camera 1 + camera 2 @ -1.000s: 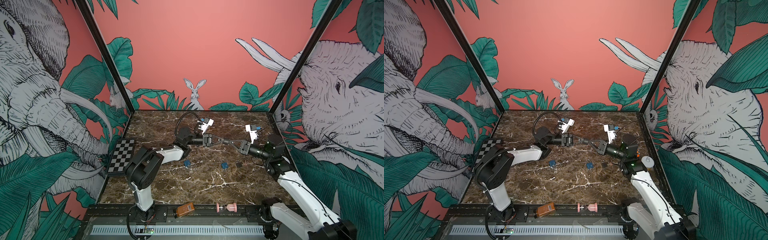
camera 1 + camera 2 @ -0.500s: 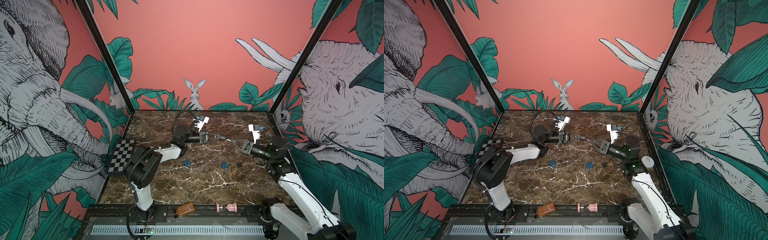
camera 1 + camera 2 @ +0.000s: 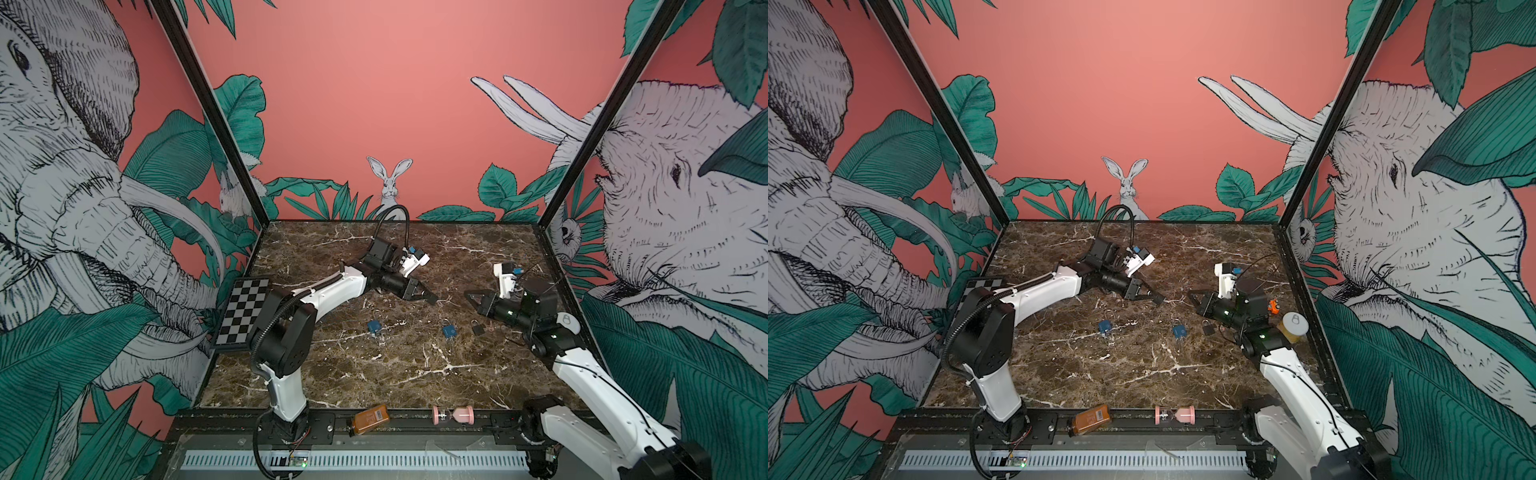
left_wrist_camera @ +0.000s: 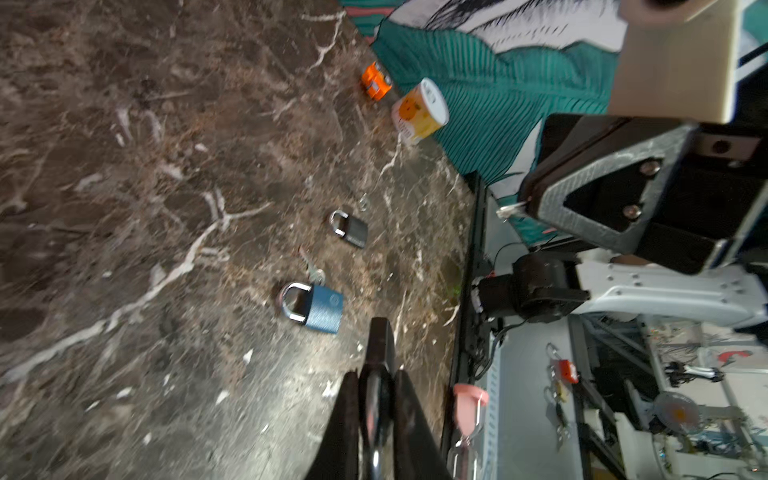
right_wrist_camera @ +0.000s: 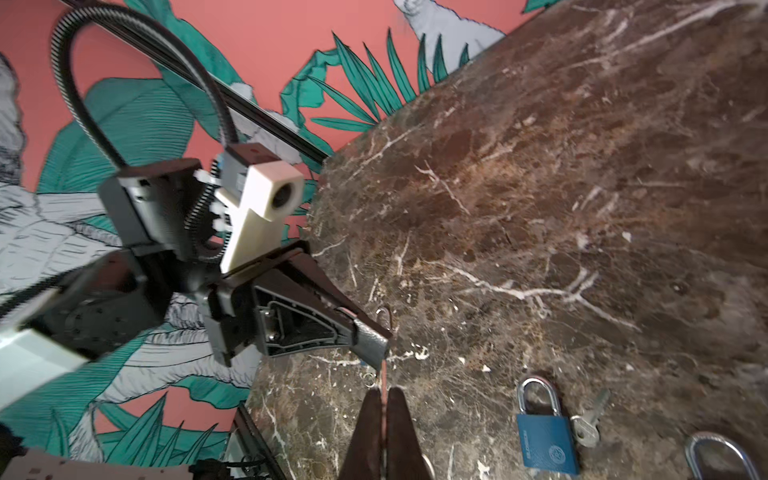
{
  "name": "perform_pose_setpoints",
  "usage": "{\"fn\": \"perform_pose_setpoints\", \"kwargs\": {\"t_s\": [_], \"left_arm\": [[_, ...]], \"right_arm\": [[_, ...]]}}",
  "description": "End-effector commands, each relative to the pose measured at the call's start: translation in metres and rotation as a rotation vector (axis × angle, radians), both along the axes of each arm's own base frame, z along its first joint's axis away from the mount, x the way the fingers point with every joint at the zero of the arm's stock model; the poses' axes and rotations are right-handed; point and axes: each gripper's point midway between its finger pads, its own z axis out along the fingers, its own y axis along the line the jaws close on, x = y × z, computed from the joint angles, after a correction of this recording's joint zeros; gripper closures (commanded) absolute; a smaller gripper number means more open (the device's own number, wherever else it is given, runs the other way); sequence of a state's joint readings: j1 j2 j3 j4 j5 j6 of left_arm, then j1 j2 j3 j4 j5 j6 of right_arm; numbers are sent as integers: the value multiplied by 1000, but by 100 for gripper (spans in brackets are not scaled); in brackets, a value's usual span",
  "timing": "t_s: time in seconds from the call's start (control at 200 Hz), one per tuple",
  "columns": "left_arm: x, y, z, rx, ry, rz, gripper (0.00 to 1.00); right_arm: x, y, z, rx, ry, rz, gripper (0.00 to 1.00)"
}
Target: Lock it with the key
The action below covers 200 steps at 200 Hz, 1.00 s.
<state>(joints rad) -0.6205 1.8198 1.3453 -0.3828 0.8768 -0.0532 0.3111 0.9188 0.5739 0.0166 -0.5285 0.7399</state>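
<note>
The key [image 4: 508, 211] sticks out from the pinched tips of the right gripper [image 3: 467, 294], above the middle of the tabletop [image 3: 415, 374] towards its right edge. Facing it, a little apart, the left gripper [image 3: 430, 297] is clamped on a small dark padlock [image 4: 381, 345]. On the marble nearer the front lie a blue padlock [image 3: 374, 326], a second blue padlock [image 3: 448, 331] and, just beside that one, a black padlock [image 3: 478, 328].
</note>
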Motion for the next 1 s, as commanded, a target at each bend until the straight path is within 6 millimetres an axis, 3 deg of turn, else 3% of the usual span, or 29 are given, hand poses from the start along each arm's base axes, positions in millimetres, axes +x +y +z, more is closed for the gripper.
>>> {"fn": "perform_pose_setpoints", "kwargs": {"t_s": [0.0,0.275,0.55,0.995], "left_arm": [[-32,34,-50,235,45,-152,100],[-44,37,-104,427,130,-285,100],[-41,38,-110,474,142,-333,100],[-15,46,-130,617,69,-313,100]], "right_arm": [[6,3,-19,-88,-8,-48,100],[9,24,-56,-169,27,-71,100],[8,41,-83,-189,56,-53,100],[1,55,-96,-222,55,-38,100]]}}
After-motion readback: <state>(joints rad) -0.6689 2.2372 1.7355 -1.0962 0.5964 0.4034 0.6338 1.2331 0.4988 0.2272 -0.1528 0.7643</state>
